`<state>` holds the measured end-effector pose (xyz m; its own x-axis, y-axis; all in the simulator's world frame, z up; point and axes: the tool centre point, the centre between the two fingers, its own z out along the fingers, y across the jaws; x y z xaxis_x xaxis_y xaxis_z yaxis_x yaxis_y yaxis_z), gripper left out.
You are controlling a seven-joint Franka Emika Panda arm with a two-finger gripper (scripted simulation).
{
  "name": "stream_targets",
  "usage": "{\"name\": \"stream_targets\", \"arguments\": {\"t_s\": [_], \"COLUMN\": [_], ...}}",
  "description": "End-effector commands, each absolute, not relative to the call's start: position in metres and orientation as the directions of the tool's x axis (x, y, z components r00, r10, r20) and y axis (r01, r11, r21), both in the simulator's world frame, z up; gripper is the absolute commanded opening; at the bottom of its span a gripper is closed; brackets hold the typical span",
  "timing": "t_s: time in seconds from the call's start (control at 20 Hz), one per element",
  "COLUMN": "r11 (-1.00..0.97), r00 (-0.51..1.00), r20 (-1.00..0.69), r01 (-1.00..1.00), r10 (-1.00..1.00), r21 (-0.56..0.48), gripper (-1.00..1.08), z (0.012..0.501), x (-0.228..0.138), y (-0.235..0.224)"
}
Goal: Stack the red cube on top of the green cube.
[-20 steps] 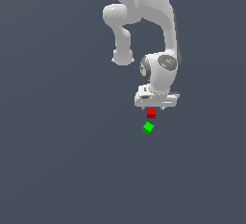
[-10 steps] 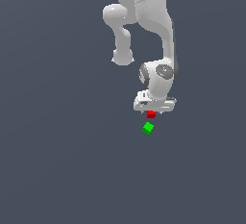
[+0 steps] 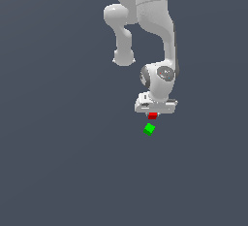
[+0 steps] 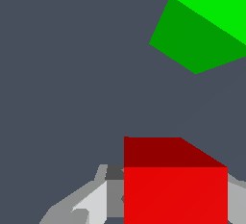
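The red cube (image 3: 152, 116) sits just under the white gripper (image 3: 153, 112) in the exterior view. In the wrist view the red cube (image 4: 175, 189) fills the gap between the two grey fingers (image 4: 91, 204), which press against its two sides, so the gripper (image 4: 175, 208) is shut on it. The green cube (image 3: 149, 129) lies on the floor a short way from the red one, nearer the camera in the exterior view, turned at an angle. It shows large and close in the wrist view (image 4: 206, 21), apart from the red cube.
The white arm (image 3: 150, 21) rises above the gripper toward the top of the exterior view. A plain dark grey floor (image 3: 58, 162) surrounds both cubes.
The arm's upper links have shifted and the hand has come down slightly over the red cube. Both cubes stay almost where they were.
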<state>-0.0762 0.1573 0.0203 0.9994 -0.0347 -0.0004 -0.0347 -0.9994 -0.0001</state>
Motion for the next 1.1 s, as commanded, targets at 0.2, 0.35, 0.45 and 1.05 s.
{"name": "stream_targets", "arguments": {"t_s": [0.2,0.35,0.45,1.05], "r11": [-0.999,-0.999,-0.999,-0.999], "r00": [0.999,0.999,0.999,0.999], "r20": [0.0,0.0,0.0,0.0], "r01": [-0.035,-0.035,-0.035,-0.035], "r10": [-0.035,-0.035,-0.035,-0.035], "r21": [0.0,0.0,0.0,0.0], "gripper": [-1.0,-1.0,-1.0,-1.0], "z": [0.021,0.025,0.03,0.098], "x": [-0.076,-0.076,-0.076,-0.077], "y": [0.157,0.157,0.157,0.156]}}
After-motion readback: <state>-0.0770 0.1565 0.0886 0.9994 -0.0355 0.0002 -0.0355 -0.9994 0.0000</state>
